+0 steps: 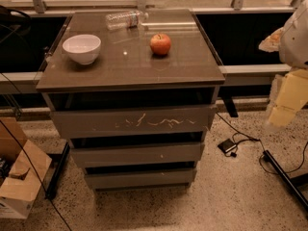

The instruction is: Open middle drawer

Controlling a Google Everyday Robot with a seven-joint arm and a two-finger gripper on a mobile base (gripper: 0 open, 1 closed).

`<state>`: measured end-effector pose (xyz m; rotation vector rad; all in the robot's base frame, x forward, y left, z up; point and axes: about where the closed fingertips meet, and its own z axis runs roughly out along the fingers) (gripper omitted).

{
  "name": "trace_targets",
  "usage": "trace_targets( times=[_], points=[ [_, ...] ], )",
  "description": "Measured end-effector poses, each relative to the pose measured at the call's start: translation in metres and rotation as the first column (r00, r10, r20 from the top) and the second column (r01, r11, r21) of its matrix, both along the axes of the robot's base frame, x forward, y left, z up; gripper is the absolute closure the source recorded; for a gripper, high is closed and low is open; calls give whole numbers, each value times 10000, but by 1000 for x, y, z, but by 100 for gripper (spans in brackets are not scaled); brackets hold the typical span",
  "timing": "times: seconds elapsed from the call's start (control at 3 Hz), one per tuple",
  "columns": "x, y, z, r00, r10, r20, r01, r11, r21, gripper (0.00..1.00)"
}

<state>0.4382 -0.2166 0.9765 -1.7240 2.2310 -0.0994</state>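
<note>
The middle drawer (137, 154) is the plain grey-brown front with a tiny pale speck, second of three in a low cabinet at the centre of the view. Above it is the taller front with white scratch marks (134, 122); below it is the lowest plain front (139, 178). All three fronts sit about flush with one another. My gripper (288, 100) shows as pale yellow parts at the right edge, under the white arm (294, 35). It is well to the right of the cabinet, higher than the middle drawer, and touches nothing.
On the cabinet top (192, 66) stand a white bowl (82, 48), a red apple (160, 44) and a lying plastic bottle (124, 19). A cardboard box (21, 182) is on the floor at left. A black adapter (227, 146), cables and a dark bar (286, 177) lie at right.
</note>
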Motion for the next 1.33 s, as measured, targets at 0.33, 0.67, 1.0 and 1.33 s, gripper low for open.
trace_targets(
  times=[0.33, 0.67, 1.0, 1.33],
  points=[
    [0, 0, 0, 10000, 0, 0, 0, 10000, 0, 0],
    [9, 10, -8, 9986, 500, 149, -507, 9976, 465, 0],
    [24, 23, -30, 9892, 1400, 429, -1446, 9801, 1363, 0],
    [43, 26, -85, 9682, 2422, 621, -2499, 9278, 2770, 0]
  ],
)
